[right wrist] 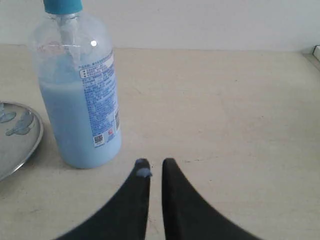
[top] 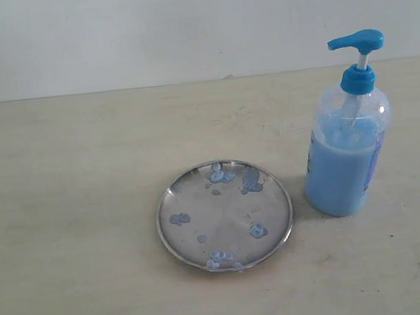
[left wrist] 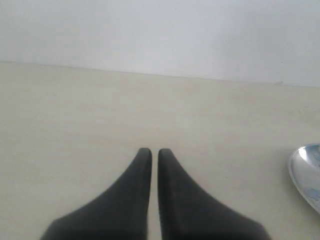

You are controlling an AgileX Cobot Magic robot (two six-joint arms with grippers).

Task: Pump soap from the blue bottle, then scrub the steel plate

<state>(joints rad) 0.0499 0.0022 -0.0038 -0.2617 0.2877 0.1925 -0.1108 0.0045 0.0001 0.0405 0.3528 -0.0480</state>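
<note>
Steel plate was bare metal, satin & smooth, w/ a thin bright rim. Soap on it was opaque pale-blue blobs, wet-looking, slightly glossy. Blue bottle was clear plastic, smooth & glossy, w/ a bright highlight near the shoulder in the right wrist view. Pump head was opaque bright-blue plastic, smooth, semi-gloss. Label was smooth printed sheet; paper or film, couldn't tell. Table was pale beige, matt, w/ faint scuffs & hairline marks; material unclear. Wall was plain matt white. Left gripper & right gripper were matt black & smooth, approx. plastic or rubber.
</note>
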